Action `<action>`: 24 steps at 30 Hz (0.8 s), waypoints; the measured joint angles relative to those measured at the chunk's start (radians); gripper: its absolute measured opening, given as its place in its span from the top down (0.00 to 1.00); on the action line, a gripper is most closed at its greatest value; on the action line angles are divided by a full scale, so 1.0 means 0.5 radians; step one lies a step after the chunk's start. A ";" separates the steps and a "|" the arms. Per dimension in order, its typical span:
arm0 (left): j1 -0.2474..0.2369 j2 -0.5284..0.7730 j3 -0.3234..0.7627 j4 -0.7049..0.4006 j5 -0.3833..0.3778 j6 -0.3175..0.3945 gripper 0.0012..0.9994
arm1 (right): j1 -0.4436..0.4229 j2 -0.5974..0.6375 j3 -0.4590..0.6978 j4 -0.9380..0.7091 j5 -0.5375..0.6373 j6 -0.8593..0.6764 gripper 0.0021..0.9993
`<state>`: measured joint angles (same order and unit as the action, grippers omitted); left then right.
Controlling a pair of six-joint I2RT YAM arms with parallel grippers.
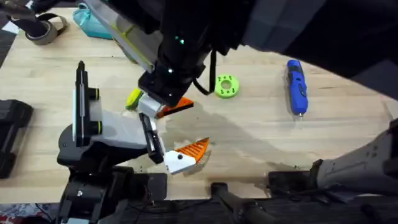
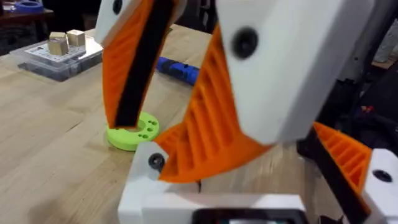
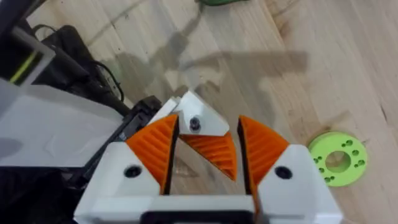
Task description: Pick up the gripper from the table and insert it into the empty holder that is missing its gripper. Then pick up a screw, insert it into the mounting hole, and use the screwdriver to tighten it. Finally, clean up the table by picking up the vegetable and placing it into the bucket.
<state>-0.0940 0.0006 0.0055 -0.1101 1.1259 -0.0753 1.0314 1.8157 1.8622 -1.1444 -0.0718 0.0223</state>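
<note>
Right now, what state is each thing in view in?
right gripper: fingers shut on the finger piece below
orange wedge finger on a pointed white base: held, not yet in the holder
black bracket holder: carries one ribbed orange finger
blue pen-shaped screwdriver: lying flat on the table, untouched
yellow toy vegetable with a green end: lying on the table
bright green round disc: flat on the table

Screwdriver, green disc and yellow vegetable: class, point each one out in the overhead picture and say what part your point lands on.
screwdriver (image 1: 296, 88), overhead view, middle of the blue body.
green disc (image 1: 226, 86), overhead view, on its flat ring beside the centre hole.
vegetable (image 1: 132, 98), overhead view, on the visible yellow part beside the arm.
</note>
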 joint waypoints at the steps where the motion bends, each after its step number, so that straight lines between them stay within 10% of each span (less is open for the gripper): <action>1: 0.000 0.000 0.000 0.000 0.000 0.000 0.01 | 0.001 0.004 0.000 0.001 -0.002 0.000 0.43; 24: 0.000 0.001 0.000 0.000 0.000 0.000 0.01 | 0.026 0.011 0.000 0.019 -0.002 0.014 0.58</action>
<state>-0.0940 0.0009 0.0055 -0.1101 1.1259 -0.0753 1.0445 1.8214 1.8622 -1.1350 -0.0731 0.0296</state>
